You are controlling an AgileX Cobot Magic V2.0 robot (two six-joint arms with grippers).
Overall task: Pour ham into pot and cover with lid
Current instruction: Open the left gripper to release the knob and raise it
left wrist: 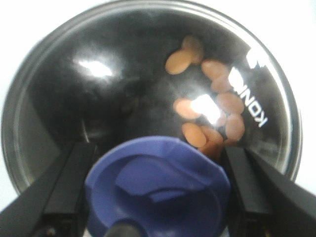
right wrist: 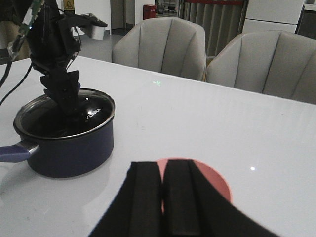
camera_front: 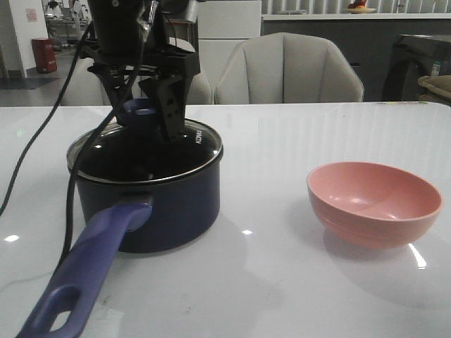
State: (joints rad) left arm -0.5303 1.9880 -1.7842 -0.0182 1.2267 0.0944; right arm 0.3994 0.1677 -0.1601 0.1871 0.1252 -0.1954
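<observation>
White glossy table (camera_front: pixel 296 282), w/ ceiling-light glare spots and soft reflections. Pot (camera_front: pixel 169 204) sits on its left side, handle (camera_front: pixel 84 274) pointing toward the near edge. Lid (camera_front: pixel 201 144) rests on the pot rim, covering it. Thru the glass, ham (left wrist: pixel 217 113) lies inside on the black bottom, bunched to one side in the left wrist view.

L gripper (camera_front: pixel 144 113) is straight above the lid, fingers (left wrist: pixel 64 192) set either side of the blue knob (left wrist: pixel 158 187), spread abt knob-wide; can't tell if they press on it or just flank it.

Pink bowl (camera_front: pixel 373 201) stands well apart on the right side. R gripper (right wrist: pixel 163 197) hovers near it, fingers pressed together, nothing between them.

Room behind: two beige padded chairs (camera_front: pixel 289 70) at the far table edge, a red bin (camera_front: pixel 44 55) on the floor far left, a counter along the back wall.
</observation>
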